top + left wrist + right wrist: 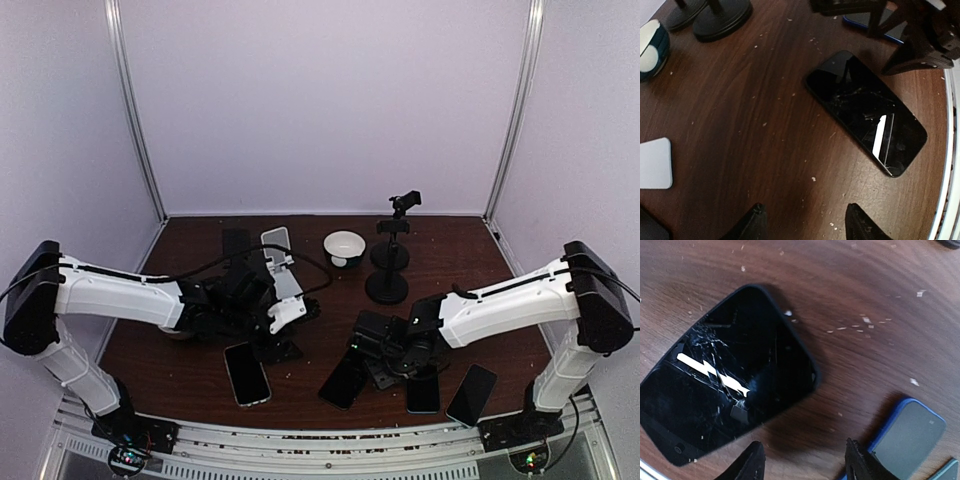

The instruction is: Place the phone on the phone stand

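Left gripper (pixel 807 222) jaws apart, empty; right gripper (pixel 805 460) likewise, just beside cracked phone (pixel 725 385) lying flat near centre. Phone stand (pixel 388 270) upright far centre. Dark wood table (pixel 500 300) crumb-specked; pale walls (pixel 330 100).

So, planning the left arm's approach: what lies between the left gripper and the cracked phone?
Only bare tabletop with pale crumbs lies between the left gripper and the cracked phone, shown in the left wrist view.

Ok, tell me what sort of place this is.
Likely a robot test cell: plain walls on metal posts box in a wooden table, two arms bolted at its edge, phones and stands on it.
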Robot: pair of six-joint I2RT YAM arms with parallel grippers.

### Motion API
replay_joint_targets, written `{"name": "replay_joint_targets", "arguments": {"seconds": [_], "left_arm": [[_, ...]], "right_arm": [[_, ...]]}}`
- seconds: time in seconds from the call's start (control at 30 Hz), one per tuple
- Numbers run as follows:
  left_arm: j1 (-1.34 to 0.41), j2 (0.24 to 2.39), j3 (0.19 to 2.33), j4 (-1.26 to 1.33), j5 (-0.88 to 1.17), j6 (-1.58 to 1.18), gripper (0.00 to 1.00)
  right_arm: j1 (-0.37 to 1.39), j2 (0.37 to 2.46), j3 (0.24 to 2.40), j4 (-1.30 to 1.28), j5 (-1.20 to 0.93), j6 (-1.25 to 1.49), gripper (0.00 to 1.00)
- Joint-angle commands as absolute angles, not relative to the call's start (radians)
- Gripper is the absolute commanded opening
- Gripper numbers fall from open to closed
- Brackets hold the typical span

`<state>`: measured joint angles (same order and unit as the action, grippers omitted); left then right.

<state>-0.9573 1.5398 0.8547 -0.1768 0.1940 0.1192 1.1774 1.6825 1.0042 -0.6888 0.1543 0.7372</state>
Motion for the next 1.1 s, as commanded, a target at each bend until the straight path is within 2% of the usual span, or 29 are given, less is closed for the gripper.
{"name": "replay_joint_targets", "arguments": {"seconds": [0.0,0.2,0.27,0.33,0.6,0.73,0.8,0.83,0.9,1.07], "left_arm": [[-1.007,1.563,0.831,-0.047,0.18,0.236,0.56],[-1.008,1.577,0.794,0.002,0.18,0.278,0.52],[-1.008,1.581,0.809,-0.013,0.152,0.294,0.45],[-1.008,1.581,0.812,-0.012,0.114,0.289,0.43],[-0.954,1.464,0.734,0.119,-0.039,0.195,0.43],[-0.867,1.367,0.702,0.141,-0.135,0.11,0.45],[-0.838,1.328,0.702,0.135,-0.205,0.077,0.46],[-0.83,1.311,0.705,0.136,-0.232,0.068,0.48],[-0.819,1.29,0.721,0.132,-0.255,0.059,0.51],[-0.764,1.308,0.809,0.04,-0.344,-0.023,0.53]], "right_arm": [[1.17,1.736,1.039,-0.657,0.149,0.72,0.57],[1.139,1.776,1.049,-0.639,0.167,0.701,0.57],[1.117,1.796,1.072,-0.627,0.181,0.685,0.57],[1.084,1.821,1.109,-0.612,0.203,0.659,0.57],[1.051,2.005,1.461,-0.647,0.197,0.487,0.57],[1.054,1.987,1.5,-0.715,0.224,0.479,0.58],[1.068,1.95,1.513,-0.788,0.271,0.493,0.65],[1.08,1.93,1.517,-0.822,0.276,0.506,0.72],[1.115,1.895,1.514,-0.864,0.247,0.557,0.98],[1.19,1.899,1.516,-0.946,0.157,0.71,1.0]]}}
